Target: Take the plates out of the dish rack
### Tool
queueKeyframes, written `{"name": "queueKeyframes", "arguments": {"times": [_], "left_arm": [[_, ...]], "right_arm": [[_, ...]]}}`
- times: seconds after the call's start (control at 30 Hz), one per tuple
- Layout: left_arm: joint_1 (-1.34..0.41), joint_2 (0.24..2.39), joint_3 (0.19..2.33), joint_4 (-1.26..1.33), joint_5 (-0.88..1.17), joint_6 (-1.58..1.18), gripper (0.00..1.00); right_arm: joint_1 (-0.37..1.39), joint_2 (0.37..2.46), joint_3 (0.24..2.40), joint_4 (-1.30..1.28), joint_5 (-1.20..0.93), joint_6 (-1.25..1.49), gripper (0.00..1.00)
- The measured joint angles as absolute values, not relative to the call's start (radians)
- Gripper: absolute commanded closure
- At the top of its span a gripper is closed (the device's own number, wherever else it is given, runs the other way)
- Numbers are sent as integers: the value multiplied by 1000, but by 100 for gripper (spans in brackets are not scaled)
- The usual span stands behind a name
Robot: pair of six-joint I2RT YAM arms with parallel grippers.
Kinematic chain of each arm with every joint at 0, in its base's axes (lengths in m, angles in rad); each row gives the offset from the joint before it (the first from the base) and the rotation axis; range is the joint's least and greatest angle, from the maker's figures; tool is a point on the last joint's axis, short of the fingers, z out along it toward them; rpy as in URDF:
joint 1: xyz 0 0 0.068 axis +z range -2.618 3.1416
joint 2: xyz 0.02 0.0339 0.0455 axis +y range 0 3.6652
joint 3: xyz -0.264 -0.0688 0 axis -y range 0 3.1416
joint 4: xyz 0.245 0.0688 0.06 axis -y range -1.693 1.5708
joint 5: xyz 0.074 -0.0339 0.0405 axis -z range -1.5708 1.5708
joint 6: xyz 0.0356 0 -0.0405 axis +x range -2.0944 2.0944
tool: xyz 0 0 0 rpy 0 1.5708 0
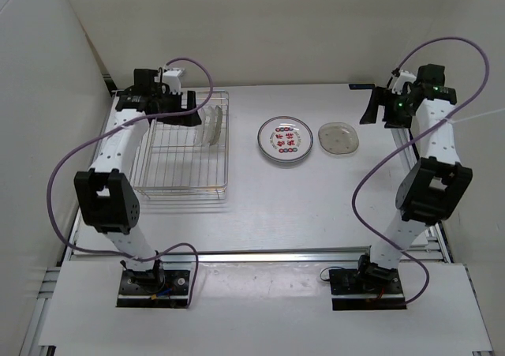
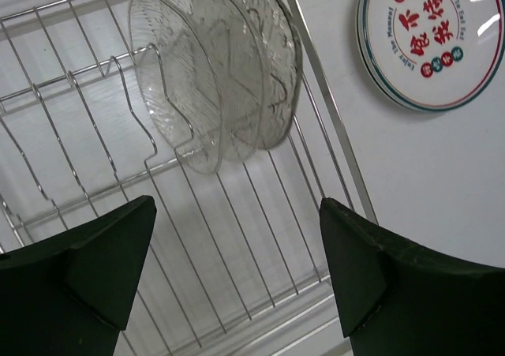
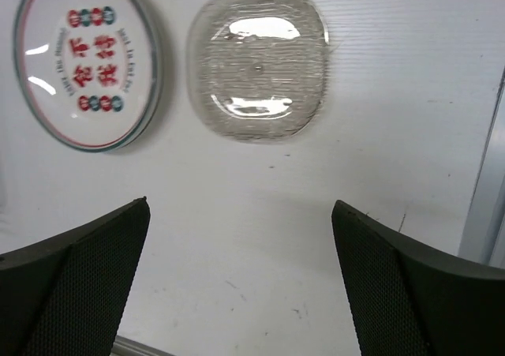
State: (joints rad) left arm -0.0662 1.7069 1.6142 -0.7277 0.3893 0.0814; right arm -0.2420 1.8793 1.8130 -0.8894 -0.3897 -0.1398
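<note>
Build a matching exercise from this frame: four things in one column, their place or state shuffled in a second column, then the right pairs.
Column one
1. standing glass plates
2. printed plate
3. lone glass plate
4. left pincer

Column two
a. flat on the table, farthest from the dish rack
b. open, above the dish rack
c. upright in the dish rack
d. flat on the table, between the dish rack and a clear plate

Pairs: 1-c, 2-d, 3-a, 4-b
</note>
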Motion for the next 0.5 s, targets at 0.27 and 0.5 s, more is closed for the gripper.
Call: {"name": "queueKeyframes", "arguments": {"times": [0.27,0.5], "left_arm": [[-33,1853,1632,-625,462,36,14],[-36,1939,1679,-597,521,11,24]], "right_arm": [[-233,1731,1707,-923,-495,-144,4],[-226,1730,1655,-942,-522,-143,4]]}}
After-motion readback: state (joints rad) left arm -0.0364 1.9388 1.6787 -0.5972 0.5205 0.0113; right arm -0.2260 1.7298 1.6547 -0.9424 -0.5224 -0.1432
